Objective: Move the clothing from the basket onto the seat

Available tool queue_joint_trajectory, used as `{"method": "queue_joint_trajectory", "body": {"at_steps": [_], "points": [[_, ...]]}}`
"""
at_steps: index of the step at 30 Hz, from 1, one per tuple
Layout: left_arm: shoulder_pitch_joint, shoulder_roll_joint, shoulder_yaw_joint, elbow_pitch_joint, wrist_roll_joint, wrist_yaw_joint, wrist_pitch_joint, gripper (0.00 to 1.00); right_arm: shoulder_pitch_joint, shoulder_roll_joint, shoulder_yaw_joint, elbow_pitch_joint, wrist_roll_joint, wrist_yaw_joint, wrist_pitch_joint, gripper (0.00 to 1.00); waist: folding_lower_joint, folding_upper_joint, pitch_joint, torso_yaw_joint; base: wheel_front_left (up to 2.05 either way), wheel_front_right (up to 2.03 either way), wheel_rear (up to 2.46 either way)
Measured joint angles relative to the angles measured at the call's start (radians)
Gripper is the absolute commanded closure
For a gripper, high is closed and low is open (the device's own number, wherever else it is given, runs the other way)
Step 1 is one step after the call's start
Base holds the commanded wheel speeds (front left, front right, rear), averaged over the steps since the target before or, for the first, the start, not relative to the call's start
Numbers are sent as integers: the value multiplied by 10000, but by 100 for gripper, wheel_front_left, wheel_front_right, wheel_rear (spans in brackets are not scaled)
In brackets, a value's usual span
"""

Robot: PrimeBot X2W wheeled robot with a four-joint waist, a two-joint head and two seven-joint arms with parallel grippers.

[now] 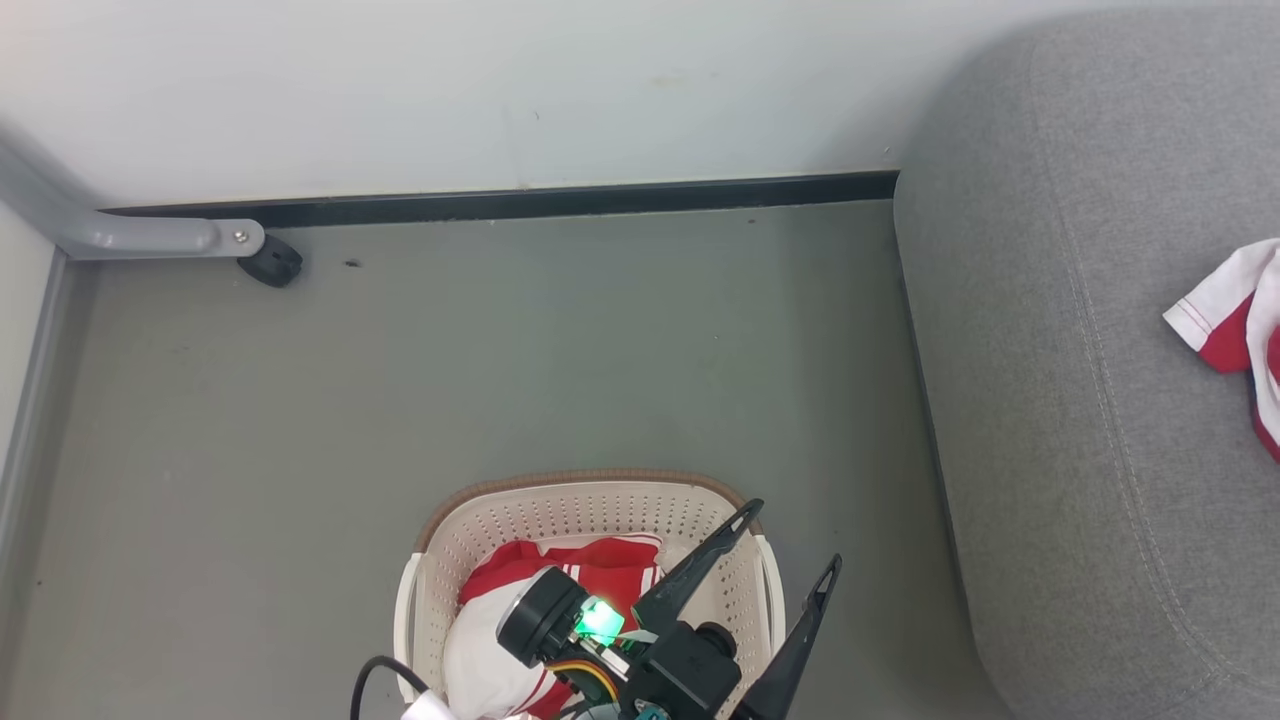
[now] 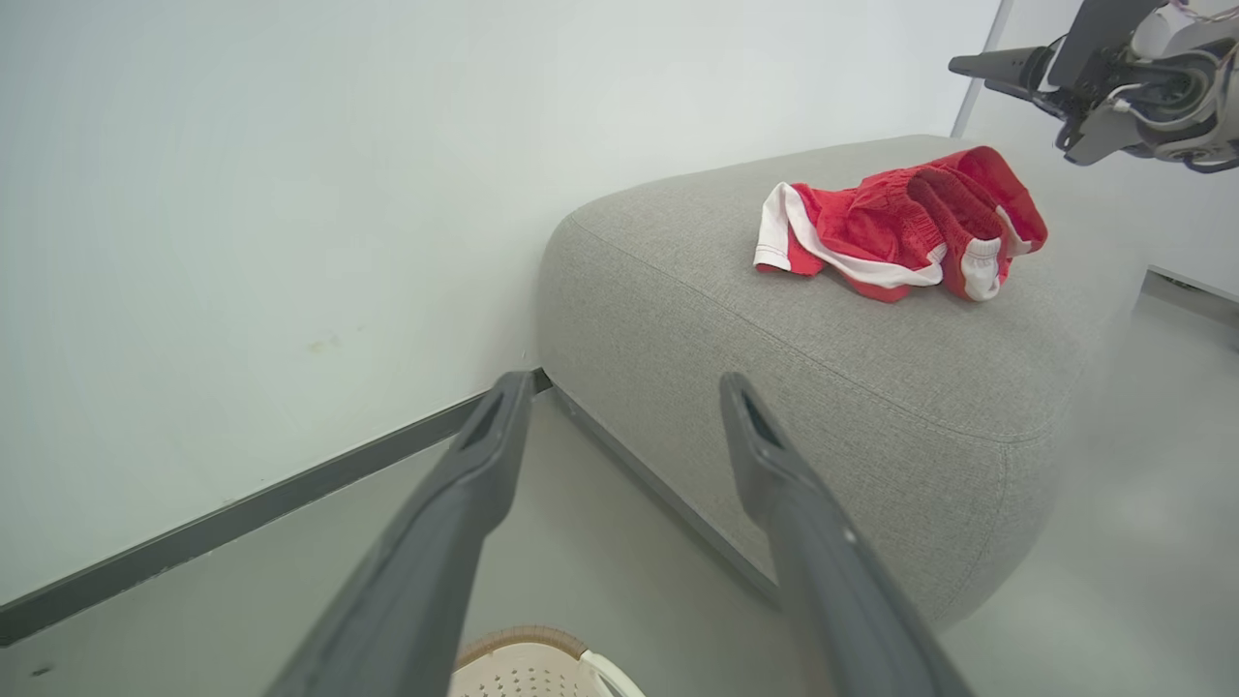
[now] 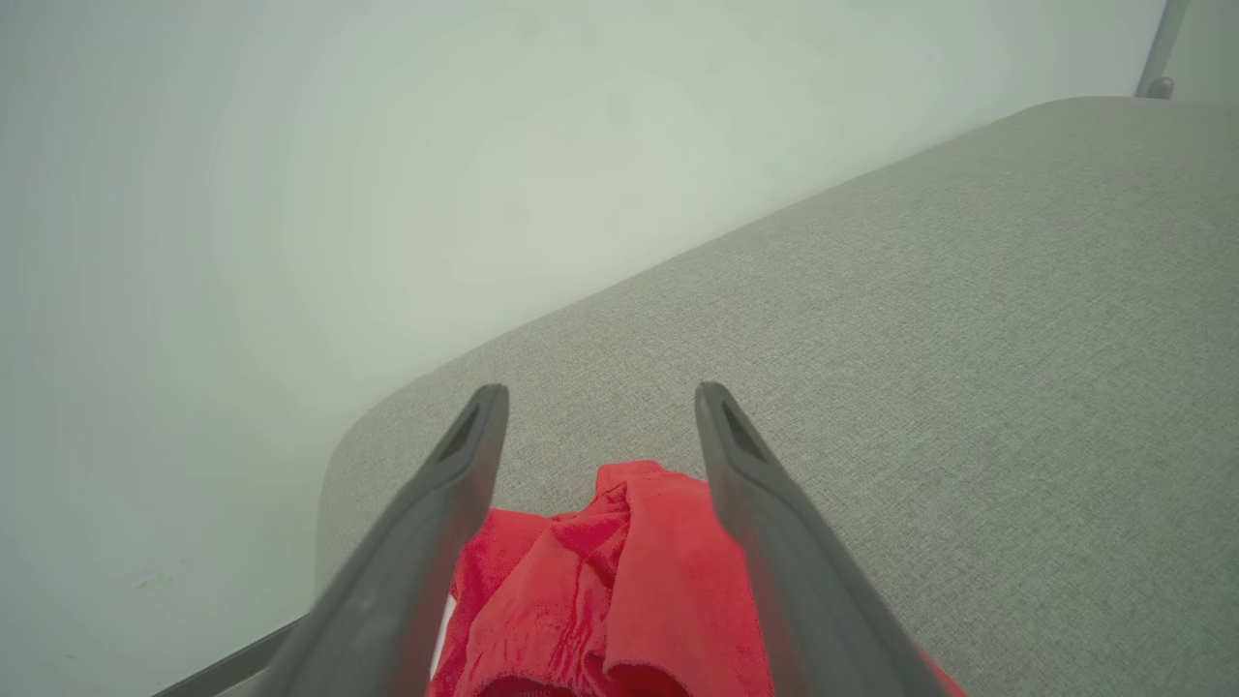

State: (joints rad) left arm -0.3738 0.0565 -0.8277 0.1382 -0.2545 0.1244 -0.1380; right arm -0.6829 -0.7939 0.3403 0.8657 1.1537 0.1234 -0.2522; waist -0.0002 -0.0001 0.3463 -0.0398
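The cream perforated basket stands on the floor at the bottom middle of the head view, with red and white clothing bunched inside. My left gripper hovers over the basket's right side, open and empty. Its own camera shows its spread fingers above the basket rim. The grey seat fills the right. A red garment with white trim lies on it, partly cut off by the head view's edge. My right gripper is open just above that garment, clear of it.
A pale wall with a dark baseboard runs behind the grey floor. A grey metal leg with a black caster sits at the far left by the wall. The seat's rounded corner is close to the basket's right.
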Motion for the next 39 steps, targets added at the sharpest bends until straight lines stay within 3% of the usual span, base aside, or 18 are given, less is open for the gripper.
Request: {"method": "queue_joint_trajectory", "body": {"at_steps": [13,25,39], "points": [[152,-2,328,205,-113,0,-132,0,228,81,88,-422,-529,0,0,0,2,0,-571,-55,0,0,0],[1752,-17,2543,558,-337,0,-594,0,2395,1442,-13,-1944,-1730,-2,0,0,1,1,-1780,48,0,0,0],[3195,-21,3820,541,13,0,-757,0,4978,2443,-234,-4579,-3269,-955,2,0,1,1,-3172,185,0,0,0]]}}
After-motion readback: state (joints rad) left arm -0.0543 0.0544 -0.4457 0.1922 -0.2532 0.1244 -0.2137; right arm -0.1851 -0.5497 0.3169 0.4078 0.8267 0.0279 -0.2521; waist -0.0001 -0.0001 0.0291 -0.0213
